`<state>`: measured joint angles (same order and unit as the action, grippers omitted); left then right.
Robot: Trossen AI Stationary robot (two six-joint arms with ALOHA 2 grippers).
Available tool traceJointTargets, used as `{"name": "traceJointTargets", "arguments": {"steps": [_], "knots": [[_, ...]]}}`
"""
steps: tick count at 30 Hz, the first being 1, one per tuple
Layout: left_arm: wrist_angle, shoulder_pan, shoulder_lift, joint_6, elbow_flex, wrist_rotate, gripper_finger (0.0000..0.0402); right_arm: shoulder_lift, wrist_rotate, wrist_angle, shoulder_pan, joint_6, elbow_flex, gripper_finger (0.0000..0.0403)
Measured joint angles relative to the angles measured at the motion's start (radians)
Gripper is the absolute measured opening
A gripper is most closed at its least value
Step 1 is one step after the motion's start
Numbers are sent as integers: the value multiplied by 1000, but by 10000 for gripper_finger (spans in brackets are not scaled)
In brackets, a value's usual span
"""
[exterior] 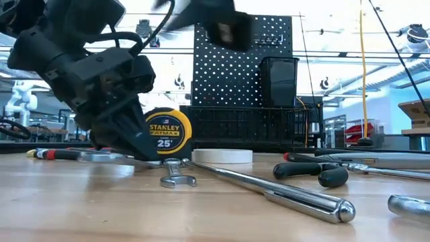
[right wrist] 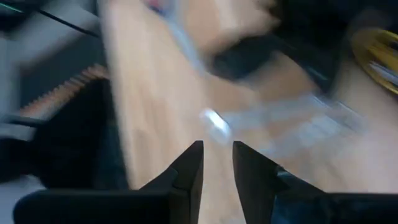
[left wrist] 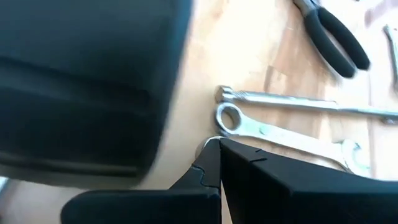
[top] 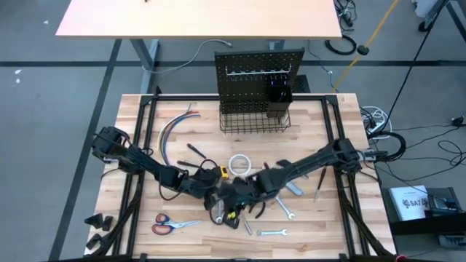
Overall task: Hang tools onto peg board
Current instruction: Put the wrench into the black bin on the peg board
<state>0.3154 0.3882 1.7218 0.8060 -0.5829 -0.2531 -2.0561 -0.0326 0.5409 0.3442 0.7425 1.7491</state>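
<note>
High view: both grippers meet low at the table's near centre, among the loose tools. Left gripper is fully closed, empty, beside a silver wrench. Right gripper stands narrowly parted, nothing visibly held. The peg board (far centre) shows no hung tools; tape measure, scissors and pliers remain on the table.

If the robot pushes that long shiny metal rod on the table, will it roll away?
Probably. The shiny rod looks round and smooth, lying flat on the bare wooden table, so a sideways nudge may roll it. It looks stiff, not floppy, and likely slippery to pinch.
</note>
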Motion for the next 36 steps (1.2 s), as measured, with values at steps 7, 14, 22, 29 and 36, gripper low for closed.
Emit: {"name": "traceJointTargets", "arguments": {"steps": [7,14,22,29,36], "knots": [[-51,-25,-2,-7,-1,35,2,-131,5,-269,2,-21,-64,24],[-50,-46,-2,-27,-1,61,2,-226,6,-262,-11,-26,-64,2],[-52,-44,-2,-30,0,65,2,-215,4,-100,-10,3,-58,0],[-48,-25,-2,-23,0,64,2,-170,23,49,6,-29,-65,0],[-49,-14,0,9,1,59,2,-36,72,58,20,-139,-62,13]]}}
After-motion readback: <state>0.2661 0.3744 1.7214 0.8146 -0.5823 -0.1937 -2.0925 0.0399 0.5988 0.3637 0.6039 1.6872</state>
